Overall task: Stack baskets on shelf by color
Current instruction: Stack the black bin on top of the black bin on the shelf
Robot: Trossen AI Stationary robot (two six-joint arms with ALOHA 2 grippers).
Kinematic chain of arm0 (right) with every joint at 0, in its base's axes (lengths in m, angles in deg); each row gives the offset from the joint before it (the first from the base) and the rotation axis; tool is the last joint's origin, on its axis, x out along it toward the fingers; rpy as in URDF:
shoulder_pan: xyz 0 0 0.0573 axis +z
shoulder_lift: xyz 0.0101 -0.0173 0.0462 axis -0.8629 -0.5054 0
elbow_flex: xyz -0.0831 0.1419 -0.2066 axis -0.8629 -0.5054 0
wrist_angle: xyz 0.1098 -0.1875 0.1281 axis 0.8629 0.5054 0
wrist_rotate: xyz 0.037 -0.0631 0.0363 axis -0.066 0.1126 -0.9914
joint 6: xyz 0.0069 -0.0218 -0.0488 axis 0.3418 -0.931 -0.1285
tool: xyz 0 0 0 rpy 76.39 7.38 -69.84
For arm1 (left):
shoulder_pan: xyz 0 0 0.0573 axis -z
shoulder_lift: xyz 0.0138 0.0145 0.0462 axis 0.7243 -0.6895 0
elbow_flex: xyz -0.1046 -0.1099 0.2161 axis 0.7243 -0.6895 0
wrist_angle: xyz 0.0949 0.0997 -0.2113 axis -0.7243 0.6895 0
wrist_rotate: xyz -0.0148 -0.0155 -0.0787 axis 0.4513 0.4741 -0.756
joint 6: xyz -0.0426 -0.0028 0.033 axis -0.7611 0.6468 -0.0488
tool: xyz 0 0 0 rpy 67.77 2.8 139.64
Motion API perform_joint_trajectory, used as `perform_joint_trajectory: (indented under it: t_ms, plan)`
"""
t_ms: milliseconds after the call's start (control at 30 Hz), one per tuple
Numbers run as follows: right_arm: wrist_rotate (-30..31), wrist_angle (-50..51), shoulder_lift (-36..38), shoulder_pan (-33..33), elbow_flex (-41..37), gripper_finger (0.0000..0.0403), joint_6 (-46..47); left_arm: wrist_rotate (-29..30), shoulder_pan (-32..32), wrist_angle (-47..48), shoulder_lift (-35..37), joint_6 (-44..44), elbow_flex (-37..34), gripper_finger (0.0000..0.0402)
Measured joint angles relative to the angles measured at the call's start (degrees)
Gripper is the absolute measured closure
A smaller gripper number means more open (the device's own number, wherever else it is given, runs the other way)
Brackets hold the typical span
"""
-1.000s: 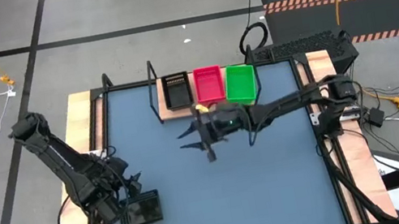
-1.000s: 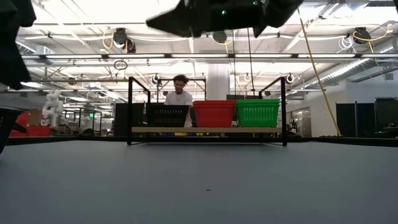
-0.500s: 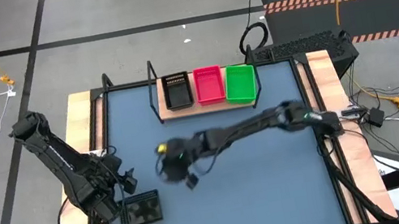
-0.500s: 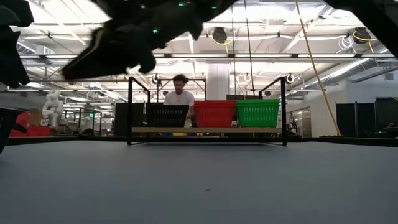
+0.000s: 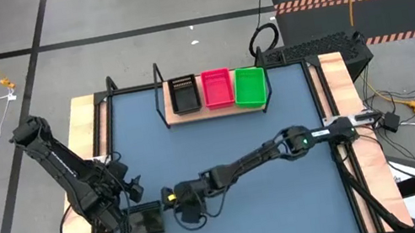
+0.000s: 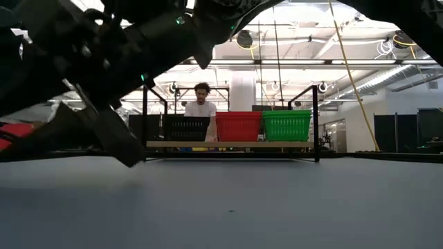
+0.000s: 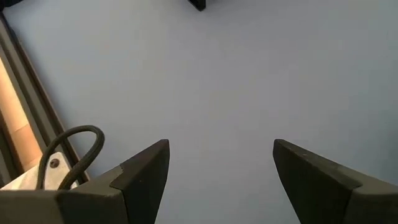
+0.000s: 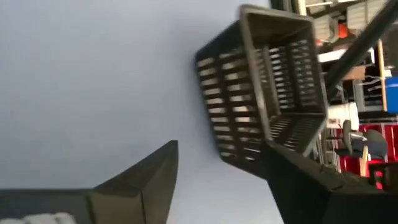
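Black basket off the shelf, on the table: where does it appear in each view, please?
High view: the black basket lies at the lower left of the picture, beside the left arm.
Low view: not discernible; dark arms fill that side.
Left wrist view: not recognisable; mostly bare table past the open left pincer.
Right wrist view: just ahead of the open right pincer.
Shared landmark: the blue-grey tabletop.

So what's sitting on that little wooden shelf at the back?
Three baskets in a row on the shelf: black, pink-red, green. Whether each is a stack can't be seen.
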Motion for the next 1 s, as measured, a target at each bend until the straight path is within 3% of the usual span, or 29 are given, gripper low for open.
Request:
perform_joint_trajectory:
  t_ms: [200, 433, 567, 700, 833, 1000]
  plan:
    - [-1.02, -6.39, 0.41, -1.19, 0.00, 0.0159, -1.38, 0.05, -0.01, -0.11, -0.01, 0.22, 0.02, 0.0117]
    - [-14.42, -7.46, 0.16, -3.84, 0.00, 0.0172, 4.55, 0.05, -0.01, -0.17, -0.01, 0.37, 0.02, 0.0117]
    - [-15.43, -7.76, 0.16, -4.56, 0.00, 0.0182, 3.60, 0.05, -0.01, -0.17, -0.01, 0.43, 0.02, 0.0117]
    - [-21.34, -10.79, -1.45, -4.83, -0.01, 0.0187, 1.38, 0.05, -0.12, -0.21, -0.01, 0.41, 0.00, 0.0117]
    - [-21.12, -18.53, -4.49, -4.55, -0.02, 0.0188, -0.09, 0.07, -0.96, -0.20, -0.01, 0.40, 0.00, 0.0117]
    - [-21.11, -20.58, -6.20, -4.63, 0.02, 0.0188, 4.09, 0.07, -2.07, -0.11, 0.00, 0.39, -0.02, 0.0117]
